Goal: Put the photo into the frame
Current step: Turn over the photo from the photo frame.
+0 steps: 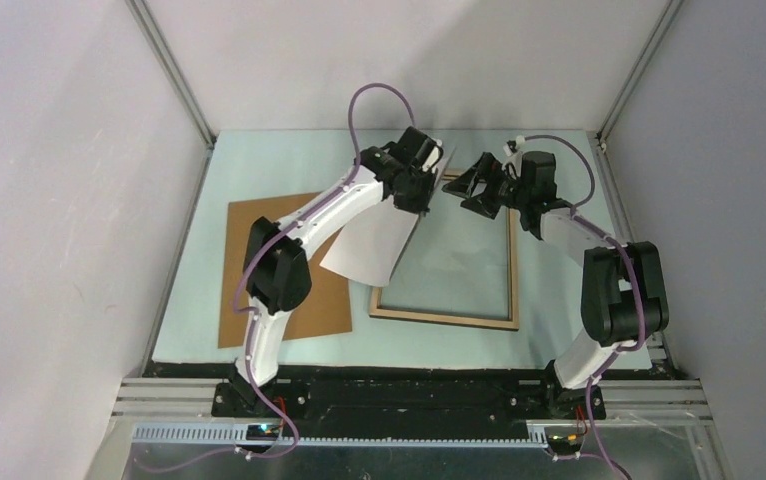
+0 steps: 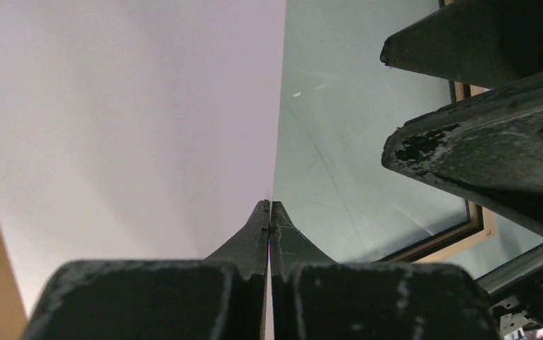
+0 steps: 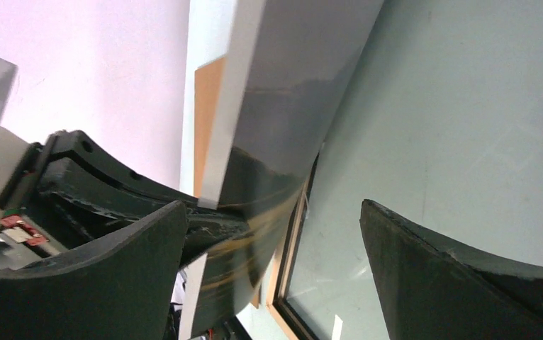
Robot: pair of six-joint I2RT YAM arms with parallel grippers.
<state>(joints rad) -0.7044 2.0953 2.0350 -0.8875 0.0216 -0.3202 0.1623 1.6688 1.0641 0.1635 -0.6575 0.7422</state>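
The left gripper [image 2: 269, 207] is clenched on the thin edge of the photo [image 1: 374, 245]. Its dark, scuffed fingers are pressed flat together over the stiff sheet, which hangs tilted with its plain white back up and its lower edge over the left rail of the frame [image 1: 444, 319]. Just beside the sheet's upper edge, the right gripper [image 1: 471, 187] stands with its jaws spread wide and holds nothing. It hangs above the frame's glossy pane, which lies uncovered to the right inside slim light-wood rails, flat on the pale green table [image 1: 259, 160] next to a brown hardboard panel [image 1: 259, 230].
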